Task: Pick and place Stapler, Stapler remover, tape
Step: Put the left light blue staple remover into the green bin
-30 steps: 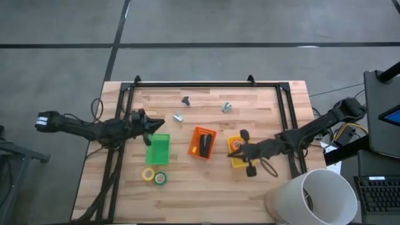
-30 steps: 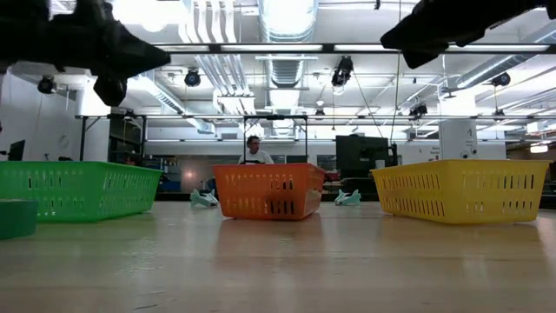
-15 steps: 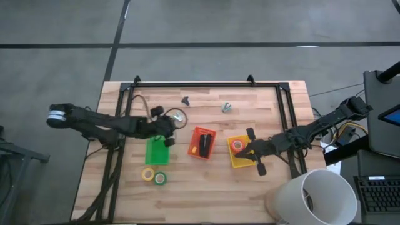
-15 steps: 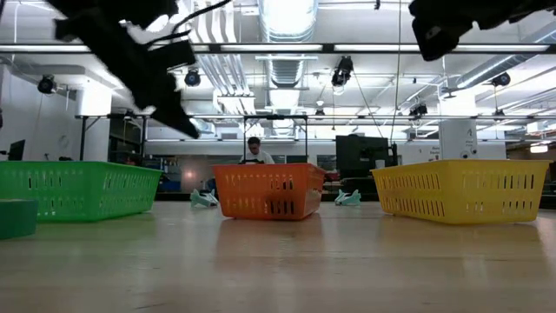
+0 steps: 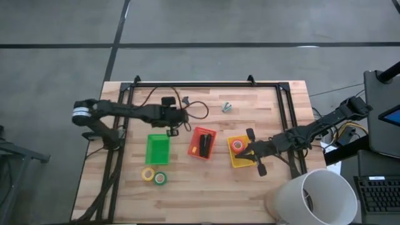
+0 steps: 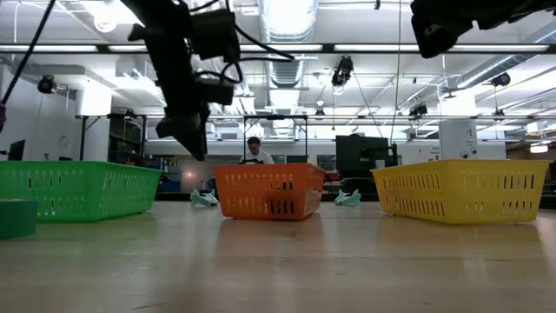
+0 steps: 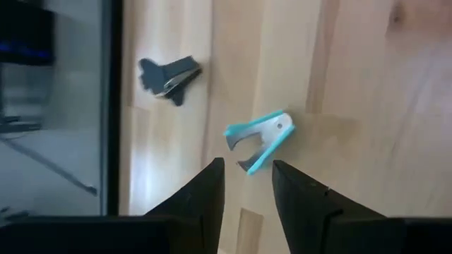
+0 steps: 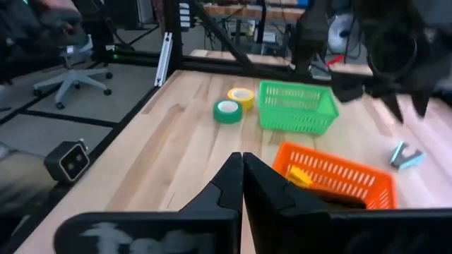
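The black stapler point(image 5: 204, 145) lies in the orange bin point(image 5: 195, 136). An orange tape roll point(image 5: 237, 145) lies in the yellow bin point(image 5: 236, 162). Yellow tape point(image 5: 148, 174) and green tape point(image 5: 160, 179) lie flat on the table near the green bin point(image 5: 157, 150). A teal stapler remover point(image 7: 260, 140) lies on the wood just beyond my left gripper point(image 7: 247, 164), which is open and slants down above it point(image 5: 177, 119). A dark remover point(image 7: 169, 73) lies farther off. My right gripper point(image 8: 242, 166) is shut and hovers over the yellow bin point(image 5: 242, 151).
Another teal remover point(image 5: 227, 107) lies at the far middle of the table. A black metal frame point(image 5: 194, 85) runs along the far and side edges. A white round object point(image 5: 312, 197) stands off the near right corner. A person point(image 6: 254, 149) sits in the room behind.
My left gripper has swung from above the green bin toward the table's far edge and right, rolling and tipping its fingers downward, and now stands over the teal remover. My right gripper has drawn back a little toward the right edge, still shut.
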Available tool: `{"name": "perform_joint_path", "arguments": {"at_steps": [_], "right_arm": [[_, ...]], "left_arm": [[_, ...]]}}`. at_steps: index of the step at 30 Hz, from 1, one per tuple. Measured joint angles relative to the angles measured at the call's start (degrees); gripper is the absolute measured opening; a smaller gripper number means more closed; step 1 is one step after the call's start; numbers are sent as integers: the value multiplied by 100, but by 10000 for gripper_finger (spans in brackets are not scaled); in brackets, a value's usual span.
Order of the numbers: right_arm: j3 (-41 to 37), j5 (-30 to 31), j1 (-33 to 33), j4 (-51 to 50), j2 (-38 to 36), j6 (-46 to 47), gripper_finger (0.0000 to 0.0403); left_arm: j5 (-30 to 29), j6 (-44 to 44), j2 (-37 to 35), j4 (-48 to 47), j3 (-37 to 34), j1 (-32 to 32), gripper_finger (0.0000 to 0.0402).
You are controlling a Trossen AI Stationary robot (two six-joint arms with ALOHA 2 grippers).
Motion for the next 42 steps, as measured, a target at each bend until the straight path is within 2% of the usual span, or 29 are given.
{"name": "perform_joint_path", "arguments": {"at_steps": [4, 15, 20, 22, 24, 28, 35, 42], "right_arm": [[224, 6, -11, -2, -4, -312, 8], [330, -174, -11, -155, 3, -488, 8], [268, -1235, -102, -131, -116, -713, 8], [222, -1301, -207, -138, -258, -766, 8], [110, -1248, -382, -126, -413, -749, 8], [-280, -718, -802, 27, -849, -636, 8], [-1227, -1521, -1595, 199, -1675, -482, 8], [-1859, -1552, -1733, 190, -2149, -645, 8]], "left_arm": [[268, 86, 293, -58, 16, 277, 122], [480, 612, 614, -48, 5, 339, 122], [479, 787, 798, -2, 3, 442, 122], [481, 778, 843, -6, 3, 471, 122], [478, 770, 853, 14, 3, 475, 122], [481, 760, 868, 20, 3, 474, 122], [588, 735, 868, 20, 3, 471, 122], [597, 721, 868, 102, 3, 471, 122]]}}
